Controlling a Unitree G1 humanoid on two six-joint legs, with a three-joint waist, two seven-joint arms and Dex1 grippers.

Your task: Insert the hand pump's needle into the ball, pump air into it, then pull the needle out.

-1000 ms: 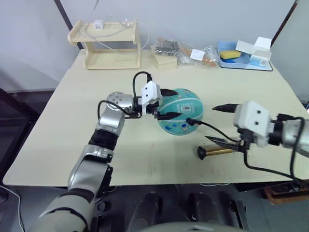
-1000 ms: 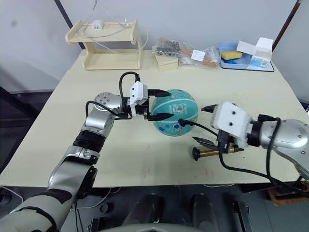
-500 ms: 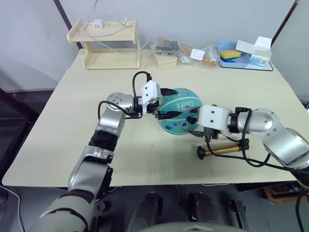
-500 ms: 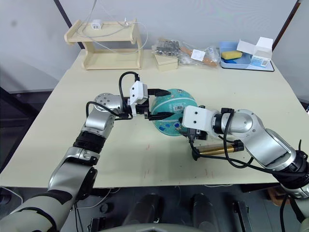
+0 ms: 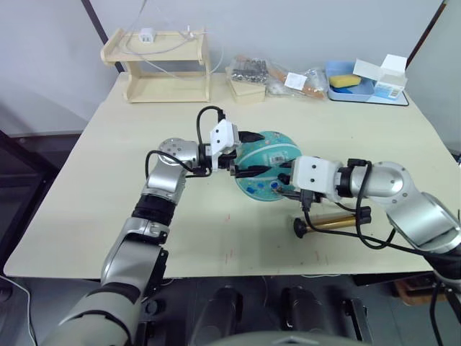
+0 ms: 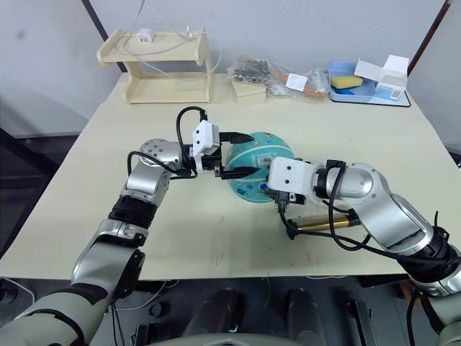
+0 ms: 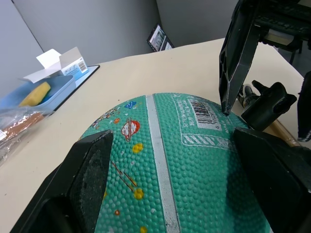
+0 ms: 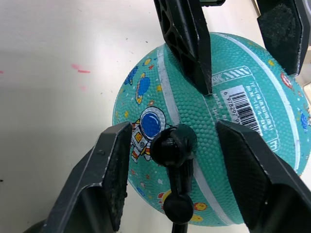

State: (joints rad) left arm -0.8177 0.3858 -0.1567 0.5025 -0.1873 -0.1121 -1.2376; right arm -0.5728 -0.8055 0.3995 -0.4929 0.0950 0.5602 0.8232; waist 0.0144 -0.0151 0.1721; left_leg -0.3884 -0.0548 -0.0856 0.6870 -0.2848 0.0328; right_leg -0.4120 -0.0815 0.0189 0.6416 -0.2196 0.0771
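The teal ball (image 5: 268, 163) rests mid-table, white barcode label facing up. My left gripper (image 5: 251, 153) is shut on the ball, one finger (image 7: 91, 167) pressed to each side. A black fitting (image 8: 173, 144) at the hose's end sits against the ball beside an astronaut print; the needle itself is hidden. My right gripper (image 8: 172, 130) stands open astride that fitting, its fingers (image 8: 114, 171) clear of it on both sides. The brass hand pump (image 5: 333, 222) lies on the table near the ball, on its right-arm side, its black hose (image 5: 308, 209) curling up to the fitting.
A wooden shelf (image 5: 155, 66) stands at the back left. At the back right are bags of small items (image 5: 277, 78), a small wooden box (image 5: 245, 91), a blue tray (image 5: 354, 89) with a yellow sponge, and a white carton (image 5: 389, 76).
My right gripper swung left from beside the pump to the fitting on the ball, and has hardly moved in the last half second. The left gripper and ball stayed put.
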